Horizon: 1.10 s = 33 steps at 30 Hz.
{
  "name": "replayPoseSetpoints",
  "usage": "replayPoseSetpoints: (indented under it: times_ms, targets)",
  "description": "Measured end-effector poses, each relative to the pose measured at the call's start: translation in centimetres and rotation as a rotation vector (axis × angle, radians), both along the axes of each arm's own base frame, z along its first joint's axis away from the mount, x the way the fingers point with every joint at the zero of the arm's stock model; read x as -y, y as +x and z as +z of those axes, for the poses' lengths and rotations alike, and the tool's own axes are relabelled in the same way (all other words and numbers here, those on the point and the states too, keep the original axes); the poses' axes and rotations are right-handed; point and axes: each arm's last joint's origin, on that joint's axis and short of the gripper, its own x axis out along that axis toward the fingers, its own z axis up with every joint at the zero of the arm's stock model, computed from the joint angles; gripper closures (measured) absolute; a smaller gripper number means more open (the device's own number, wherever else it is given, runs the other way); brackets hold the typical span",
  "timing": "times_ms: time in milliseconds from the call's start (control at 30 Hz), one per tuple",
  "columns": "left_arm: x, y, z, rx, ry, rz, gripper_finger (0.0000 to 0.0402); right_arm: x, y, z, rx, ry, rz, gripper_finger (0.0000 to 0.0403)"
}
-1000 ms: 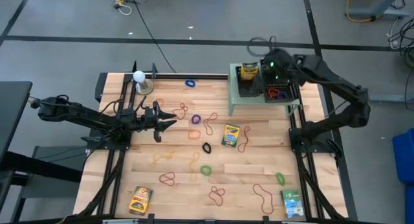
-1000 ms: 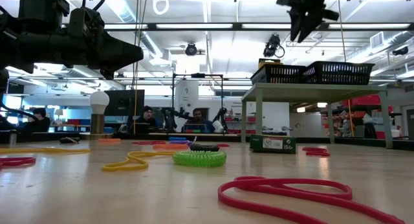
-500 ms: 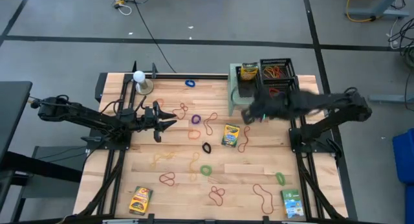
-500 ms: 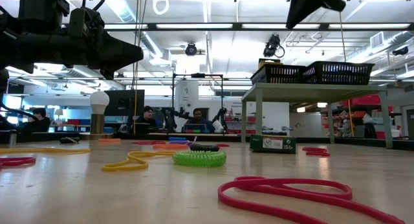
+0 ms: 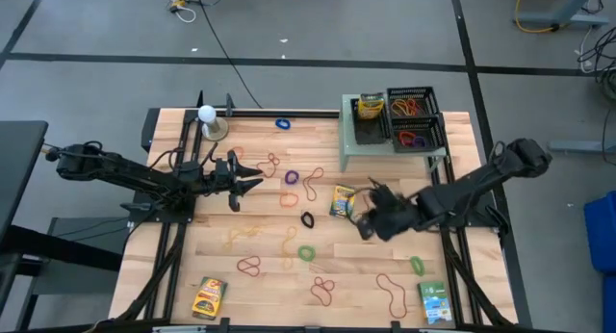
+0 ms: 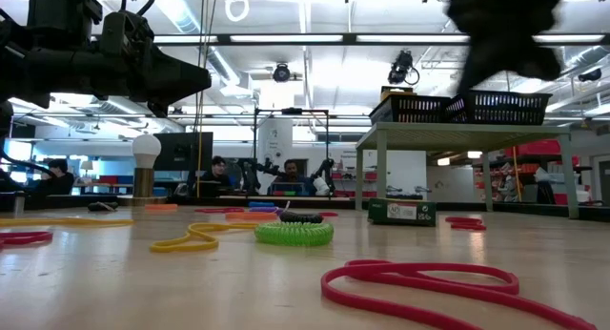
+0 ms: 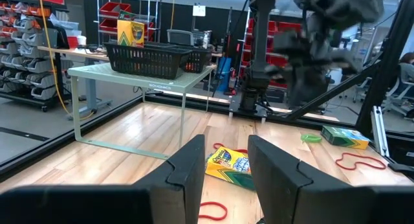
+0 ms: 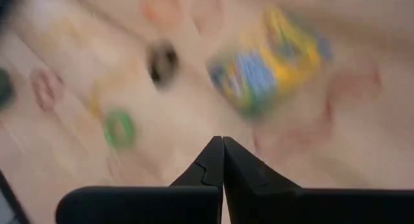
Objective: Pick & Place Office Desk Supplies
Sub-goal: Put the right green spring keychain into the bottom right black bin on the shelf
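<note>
**Inventory: end effectors and desk supplies on the wooden surface**

Right end effector [image 5: 366, 217]: you see it low over the middle-right of the surface, fingers pressed together with nothing between them. In the right wrist view the two dark fingertips [image 8: 222, 160] meet in a point above blurred wood.

Nearest item: one crayon box [image 5: 343, 200], yellow-green, lying flat just beside that end effector toward the centre of the surface. You also find it in the left wrist view, past the left fingers.

Left end effector [image 5: 252, 176]: parked over the left-middle of the surface, fingers apart, holding nothing. It points toward the centre.

Rubber bands, loose on the surface:
- black loop [image 5: 307, 218], near the central crayon box
- green loop [image 5: 306, 252], just below the black one in the high view
- purple loop [image 5: 291, 178], between the left end effector and the centre
- blue loop [image 5: 283, 123], near the far edge
- red loops [image 5: 321, 291] along the near half, with more scattered beside them

Other crayon boxes: one [image 5: 209, 296] at the near left corner, one [image 5: 435, 301] at the near right corner.

Raised green stand [image 5: 347, 150] at the far right: it carries black wire baskets [image 5: 424, 140]. You see rubber bands inside them and an upright crayon box [image 5: 370, 107] in the left compartment.

White ball on a small stand [image 5: 207, 115]: far left corner, well apart from the right arm.
</note>
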Motion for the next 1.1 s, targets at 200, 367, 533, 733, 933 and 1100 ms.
replayPoseSetpoints:
  times_ms: [200, 367, 533, 733, 933, 1100]
  targets:
    - [0.0, 0.0, 0.0, 0.0, 0.0, 0.0, 0.0277, -3.5, -2.2, -2.0, -0.263, 0.251, -0.083, 0.0397]
    - [0.0, 0.0, 0.0, 0.001, 0.0, -0.001, 0.0277, -6.1, -2.9, -4.3, -0.421, 0.323, -0.138, 0.0393]
    - [0.0, 0.0, 0.0, 0.0, 0.0, 0.0, 0.0277, -7.6, -3.5, -5.9, -0.518, 0.336, -0.215, 0.0367]
    - [0.0, 0.0, 0.0, 0.0, 0.0, 0.0, 0.0277, -8.0, -4.2, -6.6, -0.665, 0.355, -0.238, 0.0303]
    - [0.0, 0.0, 0.0, 0.0, 0.0, 0.0, 0.0277, -7.6, -4.9, -6.6, -0.727, 0.299, -0.265, 0.0253]
    - [0.0, 0.0, 0.0, 0.0, 0.0, 0.0, 0.0277, -7.6, -5.8, -7.9, -0.729, 0.3, -0.294, 0.0257]
